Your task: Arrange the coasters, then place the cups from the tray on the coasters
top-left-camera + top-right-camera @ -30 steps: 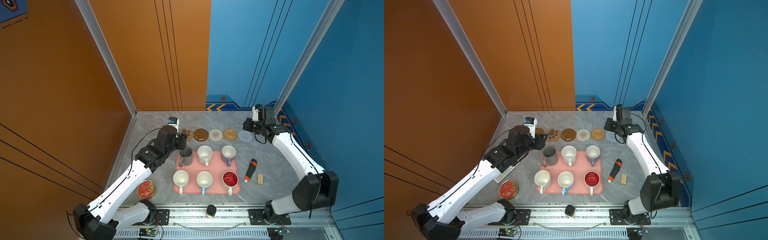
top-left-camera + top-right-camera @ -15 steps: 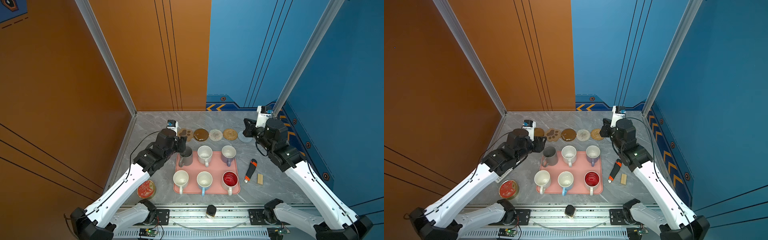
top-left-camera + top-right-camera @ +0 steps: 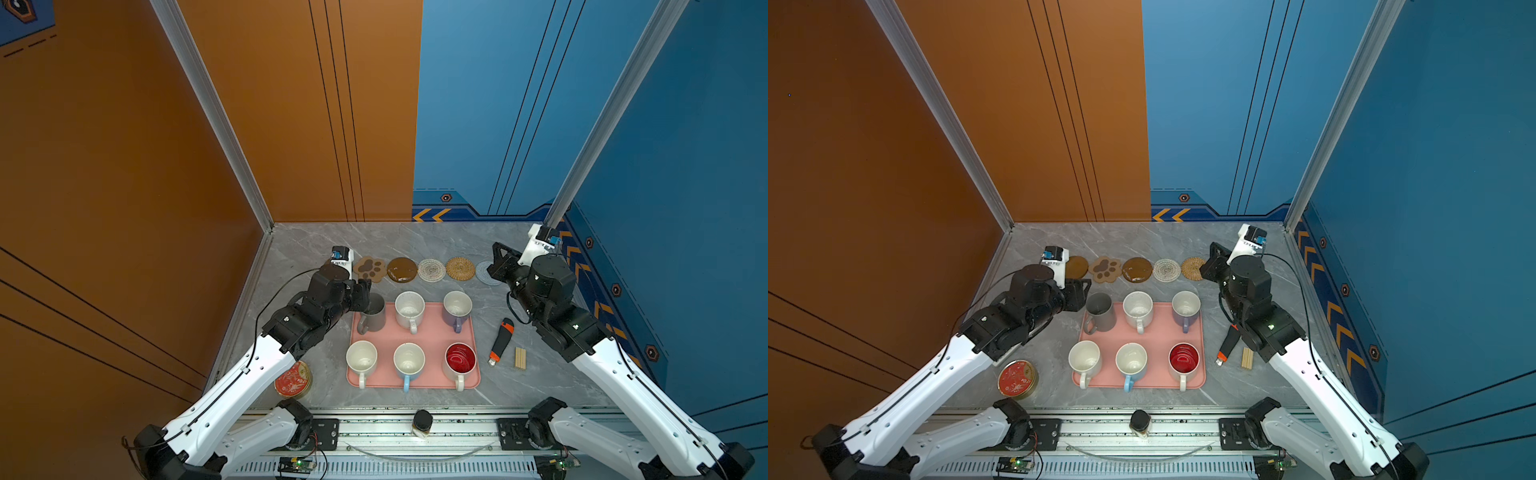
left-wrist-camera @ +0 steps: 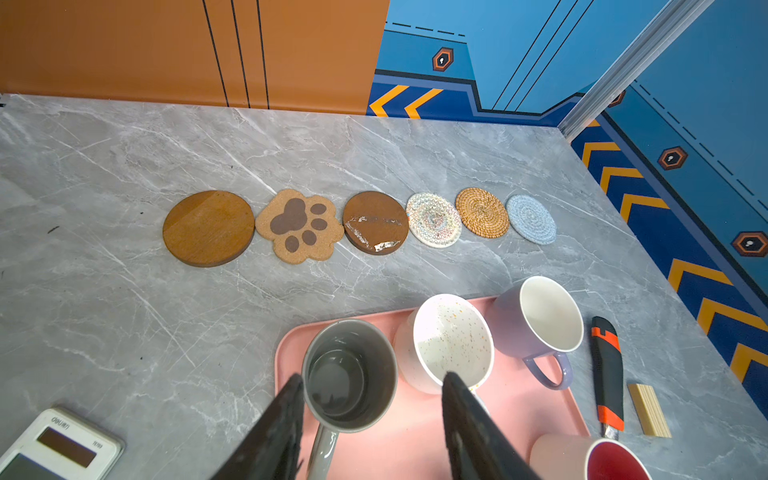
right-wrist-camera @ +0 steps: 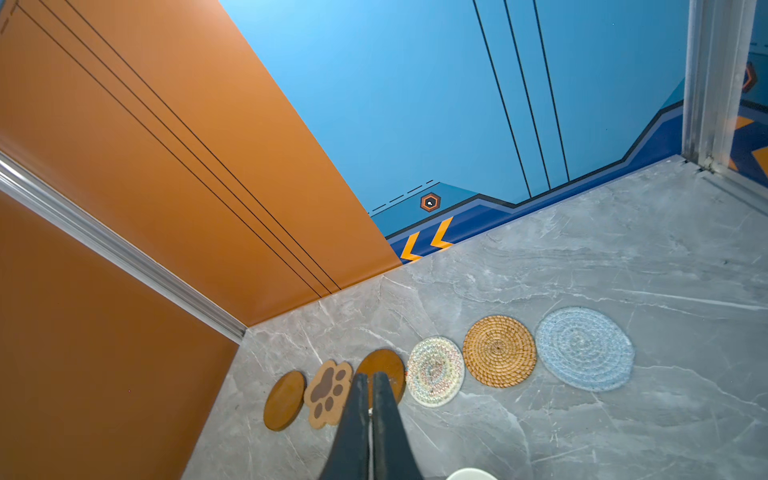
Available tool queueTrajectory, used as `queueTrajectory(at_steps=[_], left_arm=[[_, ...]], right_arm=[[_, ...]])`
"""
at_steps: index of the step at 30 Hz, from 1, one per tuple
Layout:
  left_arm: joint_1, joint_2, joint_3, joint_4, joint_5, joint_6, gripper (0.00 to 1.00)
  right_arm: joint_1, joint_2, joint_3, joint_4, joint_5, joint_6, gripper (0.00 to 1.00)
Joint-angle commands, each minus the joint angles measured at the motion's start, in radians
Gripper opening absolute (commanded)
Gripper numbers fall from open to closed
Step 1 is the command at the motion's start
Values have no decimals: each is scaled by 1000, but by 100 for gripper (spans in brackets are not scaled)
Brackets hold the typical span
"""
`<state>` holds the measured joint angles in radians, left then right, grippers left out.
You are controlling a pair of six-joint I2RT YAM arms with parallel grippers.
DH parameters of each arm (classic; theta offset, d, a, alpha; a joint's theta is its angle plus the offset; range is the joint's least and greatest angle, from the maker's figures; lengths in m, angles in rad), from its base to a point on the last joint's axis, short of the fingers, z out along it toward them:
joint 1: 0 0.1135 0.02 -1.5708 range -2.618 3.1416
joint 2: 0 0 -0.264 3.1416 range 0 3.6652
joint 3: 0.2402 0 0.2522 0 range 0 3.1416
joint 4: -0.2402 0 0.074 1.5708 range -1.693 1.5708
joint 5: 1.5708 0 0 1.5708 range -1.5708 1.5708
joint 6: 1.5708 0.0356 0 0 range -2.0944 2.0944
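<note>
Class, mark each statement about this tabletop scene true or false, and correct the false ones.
1. The tall grey mug sits between the left gripper's open jaws. True.
2. The right gripper holds the grey-blue woven round coaster. False: it is shut on nothing; that coaster lies on the grey marble table.
3. The brown paw-shaped coaster lies between the plain brown disc coaster and the glossy brown disc coaster. True.
4. The white mug with red inside stands on a coaster. False: it stands on the pink rectangular tray.
5. The black-and-orange utility knife lies on the tray. False: it lies on the table beside it.
</note>
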<state>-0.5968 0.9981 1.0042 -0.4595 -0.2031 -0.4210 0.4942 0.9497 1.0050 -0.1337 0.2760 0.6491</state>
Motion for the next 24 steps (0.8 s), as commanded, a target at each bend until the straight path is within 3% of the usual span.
queueTrajectory(at_steps=[1,5,9,12,15,24], left_arm=[[-10,-25,-11,-11,-23,-15,54],[-10,-37,-24,-10,-26,-19,54],[-9,-50,-39,-12,-26,-20,54],[-10,-56,-46,-25,-35,-13,54],[-10,-57,-47,-48,-46,-5,55],[-9,-62,-56,-111,-49,29,62]], right_arm=[[-25,-32,-2,37,-71,80,0],[-34,-69,-11,-1,-71,78,0],[-34,-76,47,-225,-37,35,27],[-32,-63,76,-380,-58,19,35],[-28,-55,79,-491,-66,11,52],[24,-16,76,-721,-64,14,71]])
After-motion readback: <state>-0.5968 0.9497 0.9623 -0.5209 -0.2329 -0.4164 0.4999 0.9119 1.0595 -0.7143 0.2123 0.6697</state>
